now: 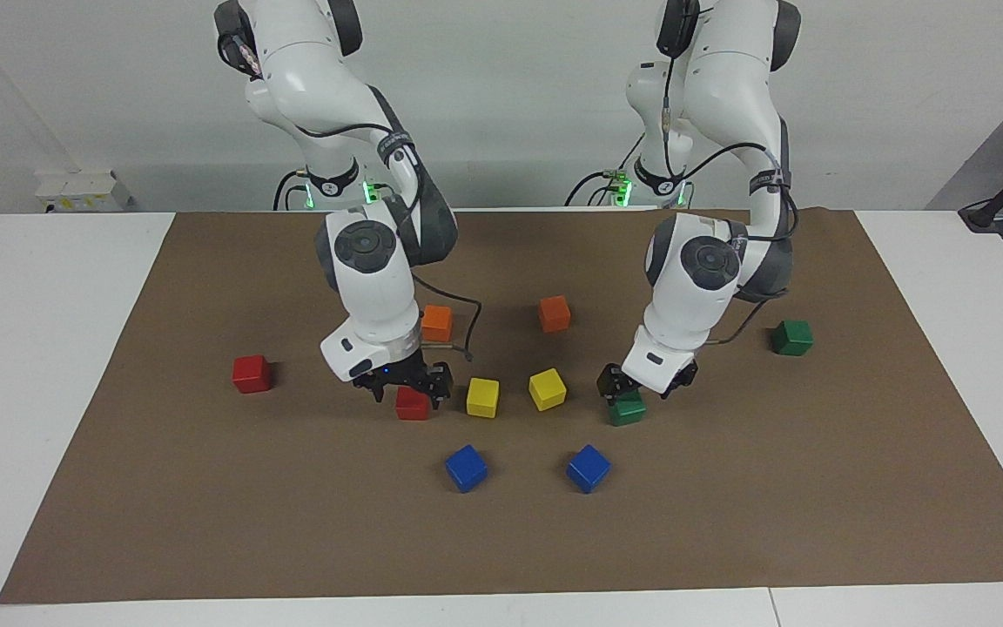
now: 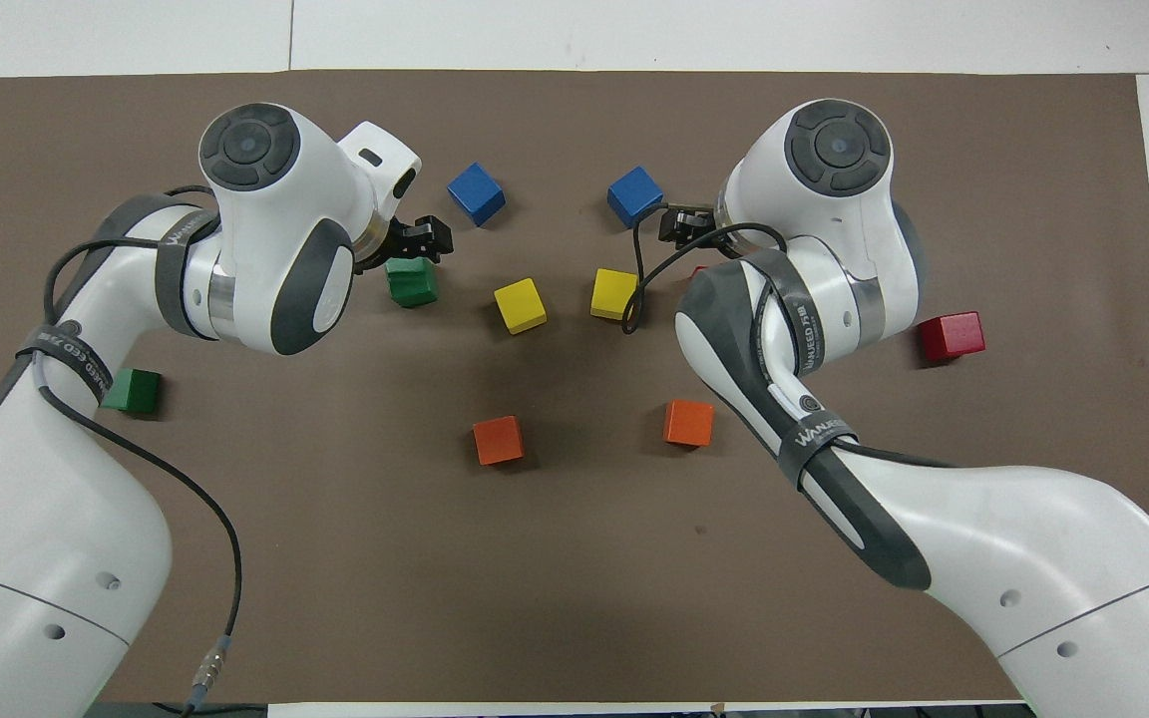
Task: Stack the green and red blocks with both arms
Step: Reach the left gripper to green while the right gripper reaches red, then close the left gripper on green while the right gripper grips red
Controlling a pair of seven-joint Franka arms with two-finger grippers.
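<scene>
My right gripper [image 1: 410,390] is low over a red block [image 1: 412,404] that rests on the brown mat; in the overhead view the arm hides almost all of this block. My left gripper [image 1: 641,394] is low over a green block [image 1: 627,408], which shows just under the gripper [image 2: 417,249] in the overhead view [image 2: 411,280]. The second red block [image 1: 252,374] lies toward the right arm's end of the table. The second green block [image 1: 791,337] lies toward the left arm's end.
Between the two grippers lie two yellow cubes [image 1: 482,397] [image 1: 547,388]. Two orange cubes [image 1: 437,323] [image 1: 555,313] lie nearer to the robots, two blue cubes [image 1: 466,468] [image 1: 589,468] farther from them. All sit on the brown mat [image 1: 205,522].
</scene>
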